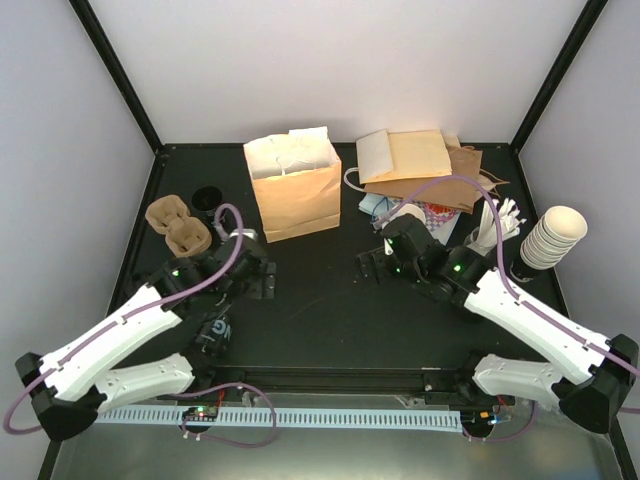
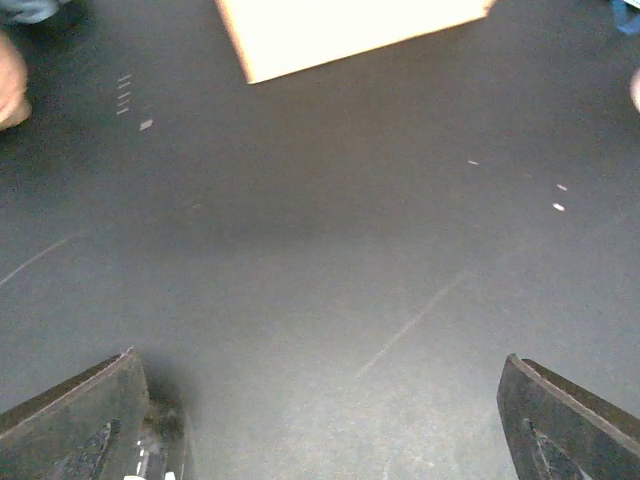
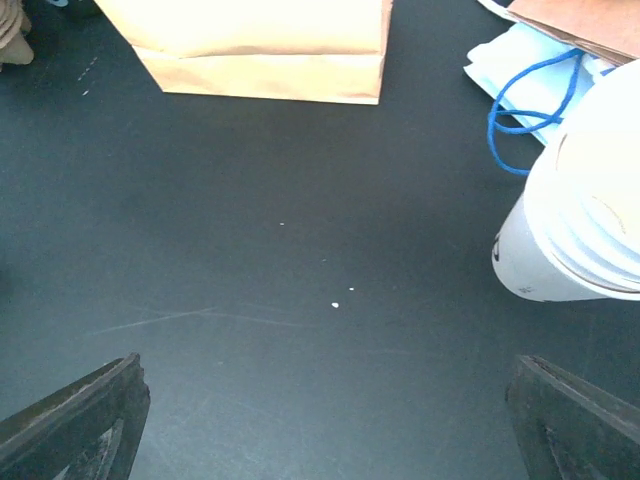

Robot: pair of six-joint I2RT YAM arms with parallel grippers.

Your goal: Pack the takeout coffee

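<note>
The counter (image 1: 320, 310) is matte black and faintly scratched. On it a creased brown paper bag (image 1: 295, 200) stands open, with white paper showing at its mouth. A rough, moulded pulp cup tray lies at the far left.

Just beside the right claw sits a round white lid, which I take for the takeout coffee (image 1: 207, 197). Its white wall can be made out. It lies beyond the right claw and to its right, close to it, and right of the bag. Seen as a disc from above, it seems to stand upright with the lid up and its long axis vertical.

The left claw is spread wide over bare counter and grips nothing. The right claw (image 1: 372, 262) is also wide and unladen, with the smooth white lidded cup standing just to its right.
</note>
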